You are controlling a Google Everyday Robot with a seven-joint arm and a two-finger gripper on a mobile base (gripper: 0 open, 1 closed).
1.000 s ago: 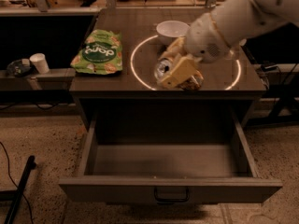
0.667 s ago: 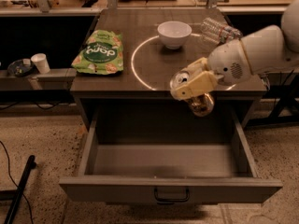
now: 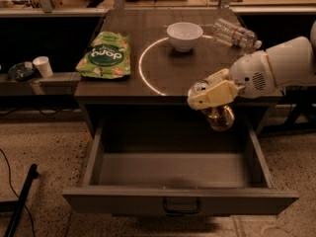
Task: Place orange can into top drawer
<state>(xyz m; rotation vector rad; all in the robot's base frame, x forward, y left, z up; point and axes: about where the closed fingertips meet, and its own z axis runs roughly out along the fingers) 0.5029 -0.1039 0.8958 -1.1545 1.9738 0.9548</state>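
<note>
One gripper (image 3: 198,97) — fingers (image 3: 219,93) clenched on the orange can (image 3: 220,117) — hangs over the top drawer (image 3: 168,171): carrying step; next, probably lower and release.

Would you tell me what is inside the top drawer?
Only bare grey floor shows; the front wall hides its nearest strip. The gripper holds the orange can above the top drawer.

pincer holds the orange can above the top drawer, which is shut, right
Not quite: the camera view shows the top drawer pulled open, not shut. The pincer does hold the orange can above it, over its right rear part.
</note>
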